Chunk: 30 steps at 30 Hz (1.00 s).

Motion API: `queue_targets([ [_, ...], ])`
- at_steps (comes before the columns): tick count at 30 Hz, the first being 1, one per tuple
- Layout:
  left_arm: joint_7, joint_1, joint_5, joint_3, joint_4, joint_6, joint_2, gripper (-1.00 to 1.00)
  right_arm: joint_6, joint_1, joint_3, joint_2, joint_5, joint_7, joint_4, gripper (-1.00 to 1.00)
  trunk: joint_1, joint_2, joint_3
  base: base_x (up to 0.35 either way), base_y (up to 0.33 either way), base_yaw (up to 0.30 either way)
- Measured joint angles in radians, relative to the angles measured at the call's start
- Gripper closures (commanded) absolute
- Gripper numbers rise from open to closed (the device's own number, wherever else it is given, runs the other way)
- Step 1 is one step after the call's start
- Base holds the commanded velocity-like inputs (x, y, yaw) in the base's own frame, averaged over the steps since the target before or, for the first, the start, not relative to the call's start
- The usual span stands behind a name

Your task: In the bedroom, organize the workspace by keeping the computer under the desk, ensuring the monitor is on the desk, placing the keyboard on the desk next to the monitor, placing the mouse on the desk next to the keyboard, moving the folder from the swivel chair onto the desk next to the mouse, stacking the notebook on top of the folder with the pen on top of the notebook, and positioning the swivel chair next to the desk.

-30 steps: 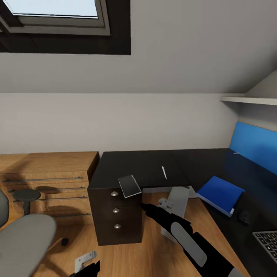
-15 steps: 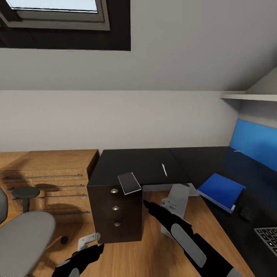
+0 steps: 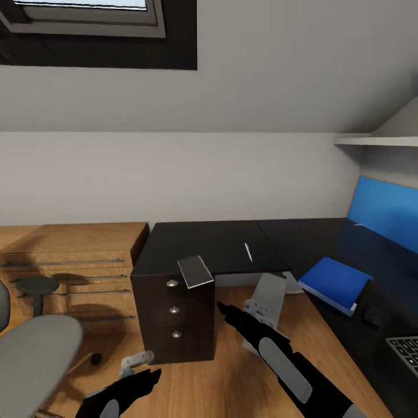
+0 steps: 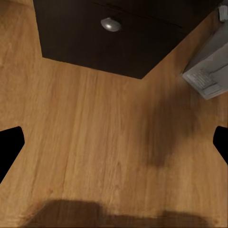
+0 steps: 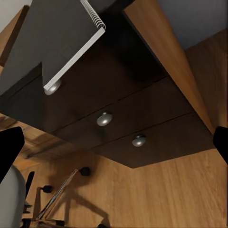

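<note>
Room: bedroom corner, wooden floor, sloped ceiling.
Desk: black top, three-drawer unit at its near end.
Notebook: overhanging the desk's front edge above the drawers, ahead of and above the right gripper.
Pen: on the desk, beyond the notebook.
Folder: on the desk's right wing, near the mouse and keyboard.
Right gripper: fingers spread wide apart, empty.
Left gripper: low over the floor, fingers spread, empty.
Swivel chair: at left.

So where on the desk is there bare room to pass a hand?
The desk is bare behind the notebook, which overhangs the front edge above the drawers, and left of the pen. Another open stretch runs between pen and folder. It gets crowded from the folder past the mouse to the keyboard.
</note>
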Motion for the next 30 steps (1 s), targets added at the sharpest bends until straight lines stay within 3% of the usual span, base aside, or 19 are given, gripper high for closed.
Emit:
queue_targets([
  [7,-0.003,0.0,0.002,0.01,0.051,-0.004,0.0,-1.0,-0.001,0.0,0.0,-0.004,0.0,0.0,0.001,-1.0,0.027,-0.049,-0.022,0.0,0.0,0.0],
  [30,0.0,0.0,0.001,0.01,0.067,-0.006,-0.002,-1.0,-0.002,0.0,0.003,-0.003,0.007,0.0,0.002,-1.0,0.115,-0.21,-0.094,0.0,0.0,0.0],
])
